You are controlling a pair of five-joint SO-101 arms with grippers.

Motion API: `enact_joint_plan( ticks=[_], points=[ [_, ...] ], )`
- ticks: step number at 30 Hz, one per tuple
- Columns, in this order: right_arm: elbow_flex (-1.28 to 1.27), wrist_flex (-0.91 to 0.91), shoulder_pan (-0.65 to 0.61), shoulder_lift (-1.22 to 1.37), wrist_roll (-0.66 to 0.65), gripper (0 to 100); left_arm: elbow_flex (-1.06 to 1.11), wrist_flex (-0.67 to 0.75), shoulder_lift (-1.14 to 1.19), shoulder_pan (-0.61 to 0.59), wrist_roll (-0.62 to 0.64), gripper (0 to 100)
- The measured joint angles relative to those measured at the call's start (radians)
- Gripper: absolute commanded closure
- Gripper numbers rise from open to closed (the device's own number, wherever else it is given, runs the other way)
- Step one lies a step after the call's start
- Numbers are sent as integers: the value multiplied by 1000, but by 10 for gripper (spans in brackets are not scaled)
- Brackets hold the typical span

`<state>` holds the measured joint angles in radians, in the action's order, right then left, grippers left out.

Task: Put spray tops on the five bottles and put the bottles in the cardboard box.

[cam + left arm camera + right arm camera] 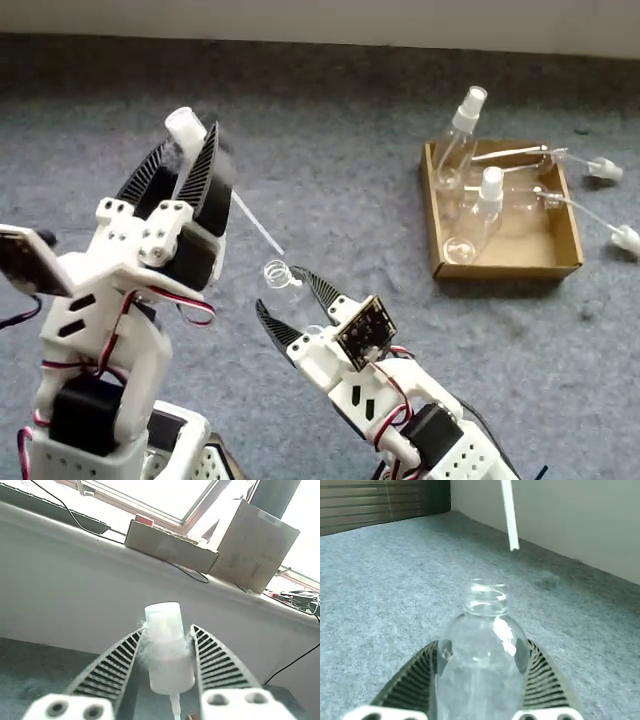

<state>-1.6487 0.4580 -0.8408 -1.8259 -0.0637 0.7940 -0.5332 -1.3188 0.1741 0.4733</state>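
1. While the left gripper [188,140] stands at about 10 o'clock in the high view, its fingers [115,670] pinch a white spray top [165,650] by the cap. The thin dip tube [255,228] slants away toward 4 o'clock.
2. The right gripper [278,288] sits near 6 o'clock. Its fingers [410,677] are closed narrowly around a clear bottle [480,665], whose open threaded neck points toward 11 o'clock.
3. The tube's tip hangs just beside the bottle's mouth but apart from it. From the right wrist it shows above and beyond the neck.
4. The cardboard box [500,268] lies on the grey surface [350,150] at about 2 o'clock. Two capped bottles [478,215] rest inside, toward its 9 o'clock wall.
5. Two loose spray tops [605,168] lie on the surface just outside the box's 3 o'clock side, their tubes reaching over its rim.
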Motion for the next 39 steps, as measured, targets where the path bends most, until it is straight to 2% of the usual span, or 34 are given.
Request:
enact_joint_plan(
  ticks=[13, 19, 22, 30, 39],
  points=[
    [-3, -14, 0, 0, 0, 954, 23, 28, 0, 2, -12, 996],
    [-3, -14, 0, 0, 0, 954, 25, 28, -94, 2, -49, 996],
    [-3, -14, 0, 0, 0, 954, 68, 28, -137, 2, -89, 996],
    [-3, -14, 0, 0, 0, 954, 201, 28, -226, 3, -95, 996],
    [-3, -14, 0, 0, 0, 954, 364, -12, -304, 147, -101, 996]
  ],
)
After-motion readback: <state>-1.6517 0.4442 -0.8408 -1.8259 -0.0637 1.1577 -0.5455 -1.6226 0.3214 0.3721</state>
